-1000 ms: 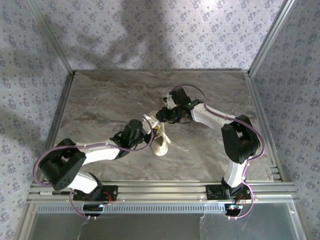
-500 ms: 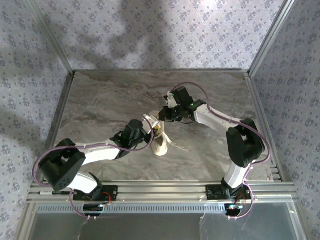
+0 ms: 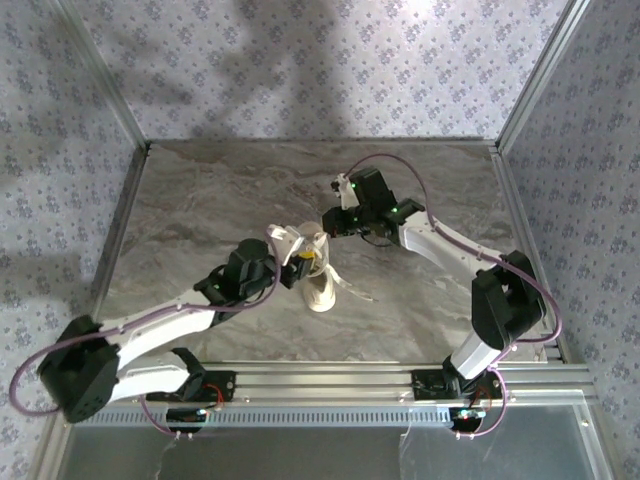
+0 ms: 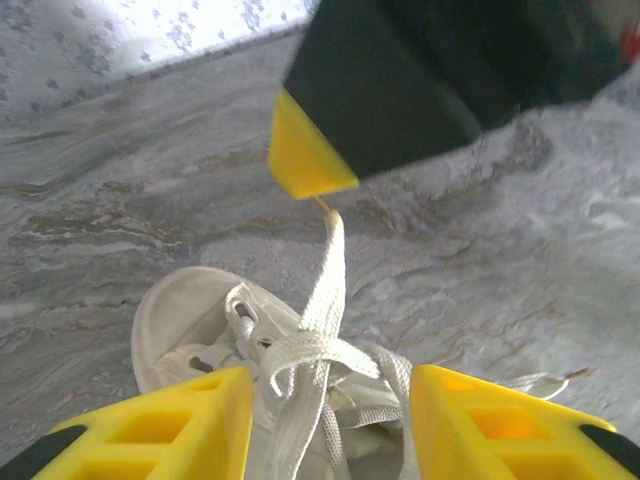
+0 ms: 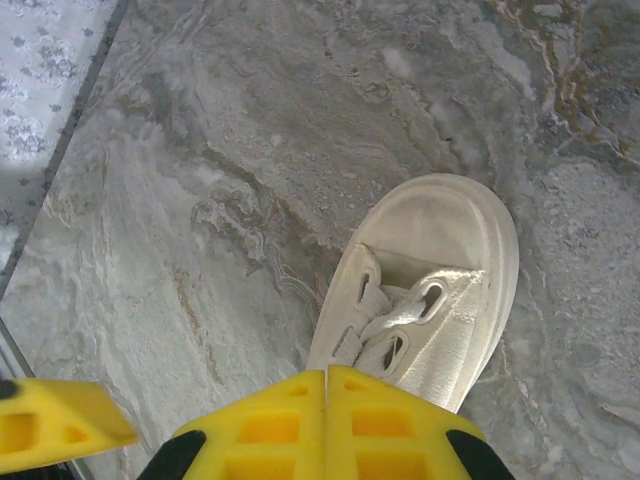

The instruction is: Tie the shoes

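The sneaker (image 5: 430, 290) just ahead of the right gripper (image 5: 327, 390) looks like matt cream canvas with a smooth, rubbery toe cap. Its laces (image 4: 325, 300), between the jaws of the left gripper (image 4: 330, 390), are flat woven white cloth. The fingers (image 5: 270, 430) are matt yellow plastic, moulded in a grid. The table (image 3: 200, 190) is smooth, stone-patterned, with a dull sheen; the frame rails (image 3: 320, 380) are brushed metal.

You have nothing to read here: no lettering, brand mark, number or sign can be made out on the sneaker (image 5: 440, 270), the marbled table (image 3: 220, 190) or the patterned walls (image 3: 300, 70).
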Controlling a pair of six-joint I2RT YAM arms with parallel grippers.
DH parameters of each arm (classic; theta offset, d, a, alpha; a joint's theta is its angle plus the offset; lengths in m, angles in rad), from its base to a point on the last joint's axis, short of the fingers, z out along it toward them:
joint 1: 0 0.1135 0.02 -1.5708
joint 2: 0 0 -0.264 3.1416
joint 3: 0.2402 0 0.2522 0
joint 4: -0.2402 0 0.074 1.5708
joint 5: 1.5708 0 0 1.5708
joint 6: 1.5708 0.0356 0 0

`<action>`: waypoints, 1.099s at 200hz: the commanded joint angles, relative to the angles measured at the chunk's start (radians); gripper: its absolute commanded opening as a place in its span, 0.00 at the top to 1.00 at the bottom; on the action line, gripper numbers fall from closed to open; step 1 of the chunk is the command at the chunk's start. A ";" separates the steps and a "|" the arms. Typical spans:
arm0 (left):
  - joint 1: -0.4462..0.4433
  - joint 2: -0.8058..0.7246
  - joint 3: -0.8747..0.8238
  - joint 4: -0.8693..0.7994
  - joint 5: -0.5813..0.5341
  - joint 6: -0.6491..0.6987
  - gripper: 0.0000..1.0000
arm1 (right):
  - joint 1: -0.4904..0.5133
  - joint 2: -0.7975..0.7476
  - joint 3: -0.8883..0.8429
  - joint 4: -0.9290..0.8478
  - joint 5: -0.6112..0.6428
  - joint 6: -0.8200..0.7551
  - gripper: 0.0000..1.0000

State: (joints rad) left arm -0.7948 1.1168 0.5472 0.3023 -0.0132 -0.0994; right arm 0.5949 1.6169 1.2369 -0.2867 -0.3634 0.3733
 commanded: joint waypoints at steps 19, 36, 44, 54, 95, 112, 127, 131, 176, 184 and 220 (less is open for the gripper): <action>0.123 -0.026 0.095 -0.163 0.226 -0.116 0.50 | 0.054 -0.041 0.064 0.051 -0.054 -0.122 1.00; 0.135 0.019 0.126 -0.146 0.278 -0.092 0.49 | 0.069 -0.044 0.086 0.056 -0.063 -0.141 1.00; 0.137 0.041 0.132 -0.126 0.291 -0.085 0.49 | 0.071 -0.045 0.092 0.057 -0.065 -0.143 1.00; 0.138 0.066 0.135 -0.096 0.292 -0.087 0.48 | 0.072 -0.047 0.094 0.064 -0.069 -0.142 1.00; 0.162 0.140 0.104 0.063 0.289 -0.145 0.48 | 0.072 -0.067 0.077 0.095 -0.093 -0.127 1.00; 0.162 0.159 0.090 0.128 0.285 -0.162 0.48 | 0.070 -0.072 0.066 0.117 -0.127 -0.120 1.00; 0.161 0.174 0.080 0.185 0.285 -0.173 0.48 | 0.069 -0.071 0.057 0.134 -0.159 -0.119 1.00; 0.163 0.177 0.080 0.197 0.283 -0.176 0.48 | 0.069 -0.074 0.055 0.138 -0.168 -0.117 1.00; 0.178 0.188 0.069 0.224 0.222 -0.199 0.98 | 0.059 -0.118 -0.007 0.179 -0.196 -0.118 0.90; 0.186 0.179 0.066 0.208 0.208 -0.204 1.00 | 0.053 -0.137 -0.024 0.170 -0.192 -0.129 0.71; 0.222 0.153 0.064 0.115 0.194 -0.229 1.00 | -0.032 -0.284 -0.236 0.056 -0.153 -0.219 0.38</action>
State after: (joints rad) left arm -0.5938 1.3075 0.6239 0.4477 0.2073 -0.2996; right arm 0.6147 1.4288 1.1160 -0.1333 -0.5529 0.2344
